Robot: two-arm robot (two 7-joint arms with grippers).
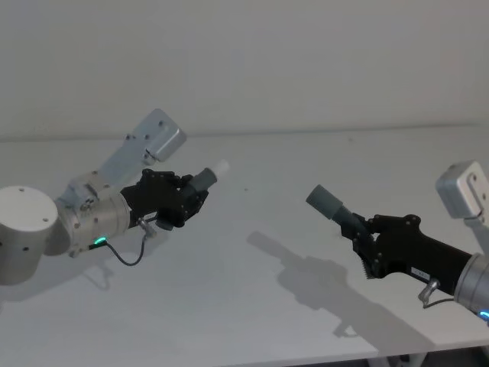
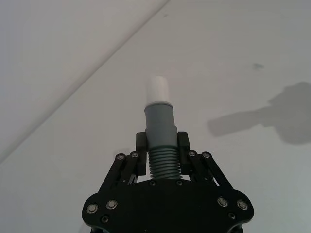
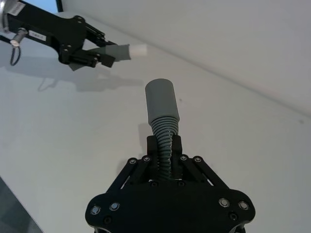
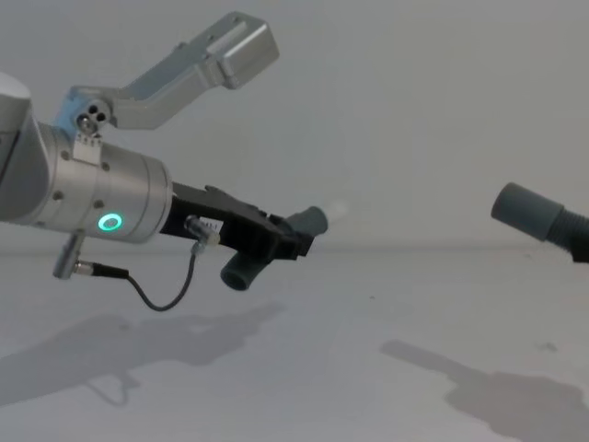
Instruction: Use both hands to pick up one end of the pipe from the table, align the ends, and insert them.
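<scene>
Both pipe pieces are held in the air above the white table [image 1: 252, 199]. My left gripper [image 1: 187, 197] is shut on the ribbed middle of one pipe piece [image 2: 163, 145], whose grey cuff and narrower white tip [image 2: 158, 90] point toward the right arm. In the chest view this piece [image 4: 276, 244] bends, its other cuff hanging below the fingers. My right gripper [image 1: 365, 233] is shut on the ribbed part of the other pipe piece [image 3: 164, 121], whose wide open grey cuff [image 1: 325, 200] points toward the left arm. A clear gap separates the two ends.
The table's far edge meets a plain pale wall [image 1: 306, 61]. The arms' shadows [image 1: 321, 279] fall on the bare surface between and below the grippers. The table's near edge [image 1: 306, 359] runs along the bottom of the head view.
</scene>
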